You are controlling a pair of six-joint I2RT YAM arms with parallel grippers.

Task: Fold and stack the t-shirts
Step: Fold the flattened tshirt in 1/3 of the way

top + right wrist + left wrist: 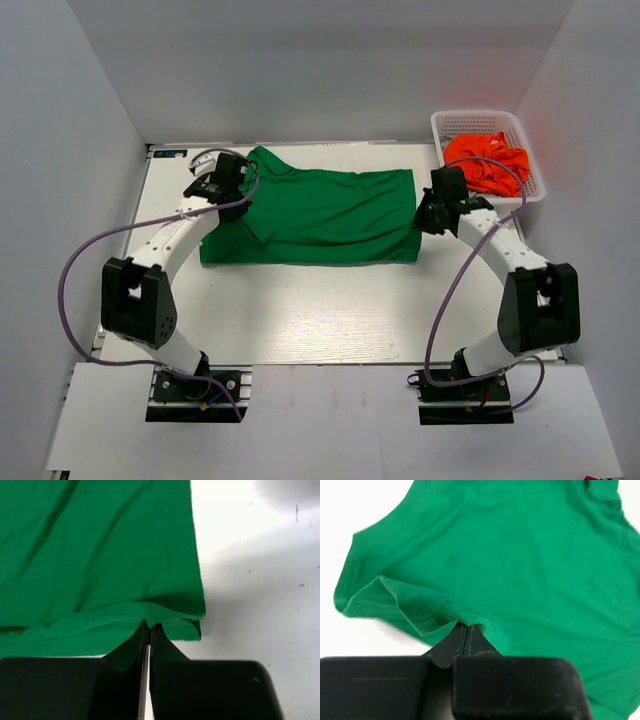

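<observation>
Green t-shirt (320,215) lies flat mid-table, long axis side to side, the left gripper (466,630) clamped on its left edge and the right gripper (148,630) on its right hem (each arm nearest its own end), the orange t-shirt (490,160) heaped beyond in the basket (470,118).

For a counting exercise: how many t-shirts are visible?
2. The deep green cloth t-shirt lies spread on the white table; the bright orange cloth t-shirt sits crumpled in the white plastic lattice basket. Others may hide beneath.
</observation>
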